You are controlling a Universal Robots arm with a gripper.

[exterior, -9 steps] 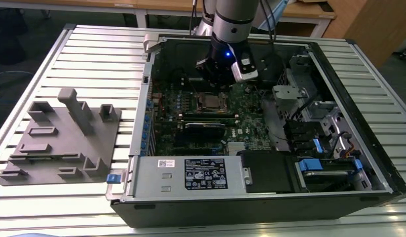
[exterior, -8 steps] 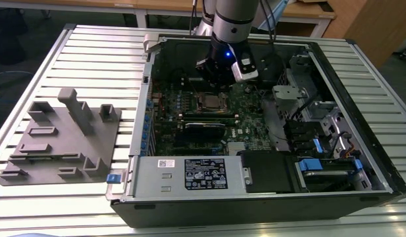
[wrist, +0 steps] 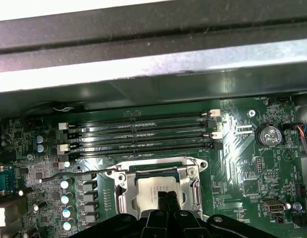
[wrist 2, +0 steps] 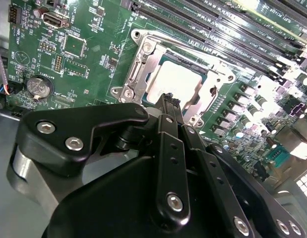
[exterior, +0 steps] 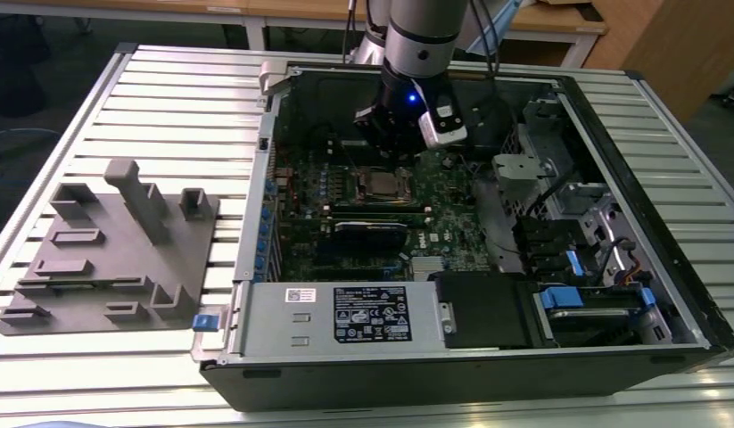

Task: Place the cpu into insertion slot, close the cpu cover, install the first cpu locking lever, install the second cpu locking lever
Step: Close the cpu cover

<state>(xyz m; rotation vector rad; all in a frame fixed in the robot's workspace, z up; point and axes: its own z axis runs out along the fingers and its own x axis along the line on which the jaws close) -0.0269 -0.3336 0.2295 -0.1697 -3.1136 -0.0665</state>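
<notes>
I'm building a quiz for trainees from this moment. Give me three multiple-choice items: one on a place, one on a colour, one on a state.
1. Where is the gripper?
A. just over the insertion slot
B. over the grey fixture
C. outside the case

2. What colour is the motherboard?
A. blue
B. green
C. red

3. How does the cpu lie?
A. held in the gripper
B. on the table
C. in the slot, with the cpu cover down around it

Answers:
1 A, it hangs right above the socket.
2 B, the board shows green in every view.
3 C, its silver top shows through the cover's window.
</notes>
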